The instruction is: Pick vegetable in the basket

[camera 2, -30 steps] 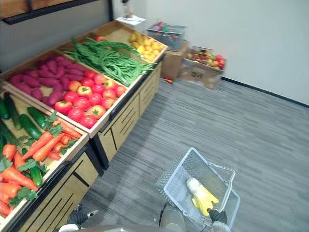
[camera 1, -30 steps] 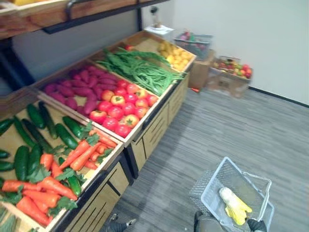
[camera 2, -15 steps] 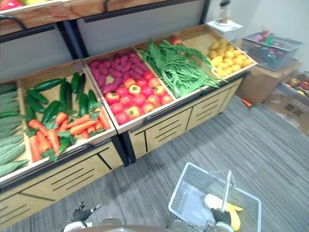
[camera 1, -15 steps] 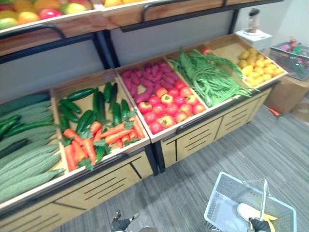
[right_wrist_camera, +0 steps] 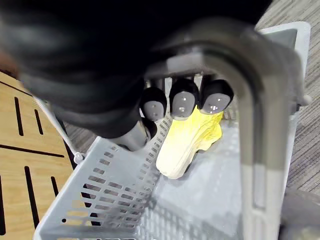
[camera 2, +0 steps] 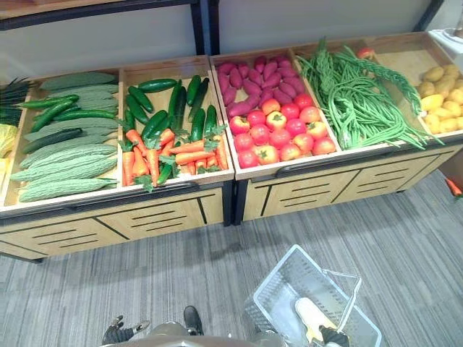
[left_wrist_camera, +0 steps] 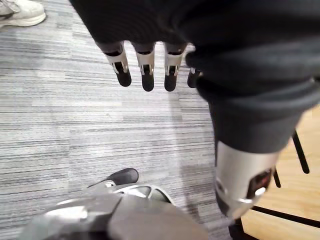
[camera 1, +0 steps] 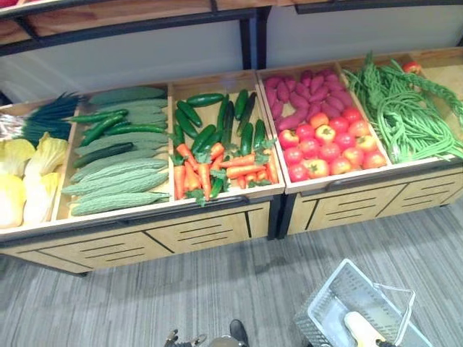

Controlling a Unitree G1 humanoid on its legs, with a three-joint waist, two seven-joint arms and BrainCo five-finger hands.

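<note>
Right hand [right_wrist_camera: 185,102] had its fingers curled round the basket handle [right_wrist_camera: 252,130] and carried the grey mesh basket [camera 2: 275,289] over the grey floor [camera 2: 181,275], in front of the wooden produce stand [camera 2: 166,217]. One pale yellow leafy vegetable [right_wrist_camera: 187,140] lay on the basket's bottom, just below the fingers. Left hand [left_wrist_camera: 146,65] hung over the floor with its fingers straight and nothing in it. Stand crates, robot's left to right:
- yellow cabbages [camera 1: 29,173]
- ridged green gourds [camera 1: 116,181]
- cucumbers [camera 2: 155,119] behind carrots [camera 2: 155,155]
- purple sweet potatoes [camera 2: 249,79] behind tomatoes [camera 2: 278,134]
- long green beans [camera 2: 354,94]

A person's white shoe [left_wrist_camera: 20,12] was on the floor past the left hand.
</note>
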